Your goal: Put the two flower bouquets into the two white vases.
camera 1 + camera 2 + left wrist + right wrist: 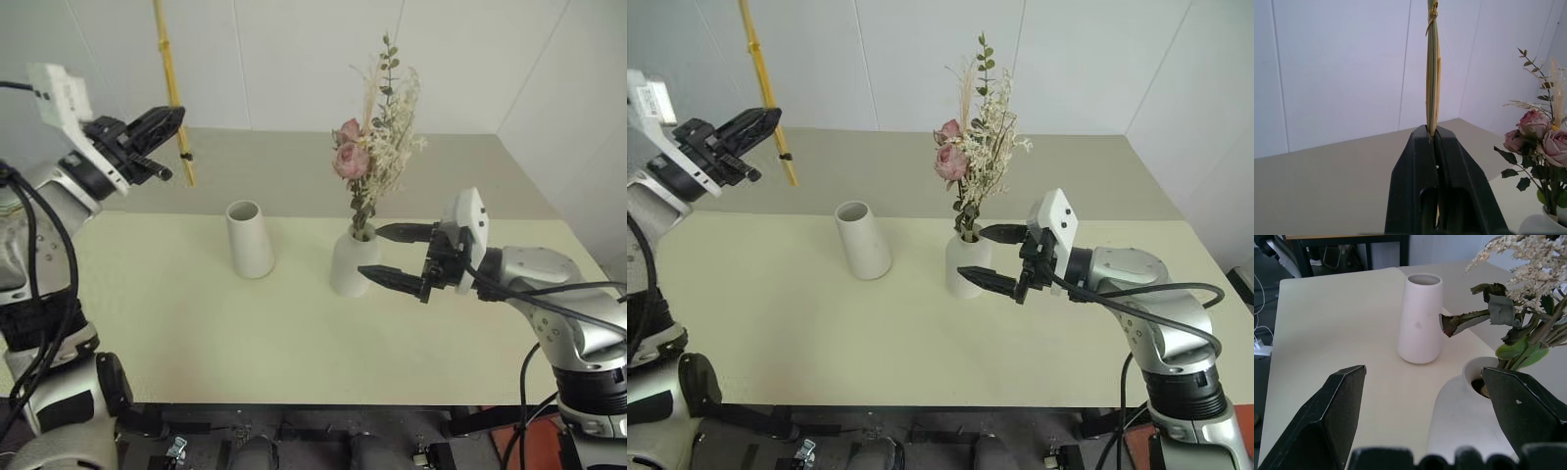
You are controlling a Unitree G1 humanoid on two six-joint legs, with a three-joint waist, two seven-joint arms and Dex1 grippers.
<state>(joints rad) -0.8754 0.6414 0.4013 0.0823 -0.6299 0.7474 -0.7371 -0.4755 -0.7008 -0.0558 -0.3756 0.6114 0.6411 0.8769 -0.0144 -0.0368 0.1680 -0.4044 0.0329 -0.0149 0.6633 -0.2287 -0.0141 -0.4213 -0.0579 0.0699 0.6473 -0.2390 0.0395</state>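
A: So how should the left gripper (167, 122), pinching the wheat bouquet (172, 88), finish?

B: Swing its stem upright over the empty tapered vase (249, 238), then lower it. The right gripper (392, 255), jaws spread, flanks the bottle vase (351, 262) beside it.

A: Count?

B: Two vases, two bouquets; the rose bouquet (372, 147) is potted, though the wheat heads probably sit above view

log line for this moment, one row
left gripper: shut on wheat bouquet | right gripper: open beside bottle vase | rose bouquet: in bottle vase
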